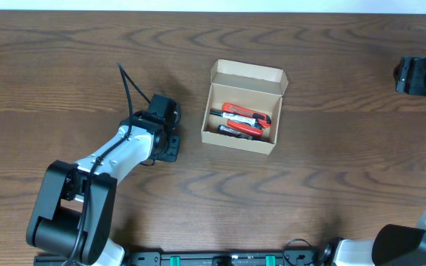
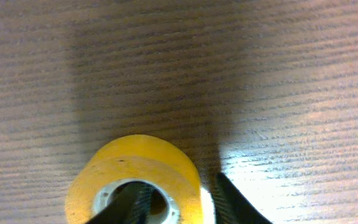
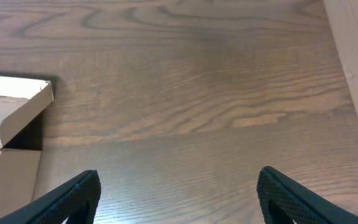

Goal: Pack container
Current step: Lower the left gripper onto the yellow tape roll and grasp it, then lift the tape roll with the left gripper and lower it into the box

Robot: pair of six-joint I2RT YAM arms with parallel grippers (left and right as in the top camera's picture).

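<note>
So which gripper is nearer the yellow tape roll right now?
Left. The left gripper straddles the wall of the tape roll, one finger inside its core. The right gripper hangs over bare table, right of the container.

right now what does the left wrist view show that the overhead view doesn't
Left wrist only: a yellow tape roll, with one finger of the left tool in its core and the other outside its wall. Overhead only: the open container holding red and black items; the tool hides the roll there. Both: the left tool and the wood table.
</note>
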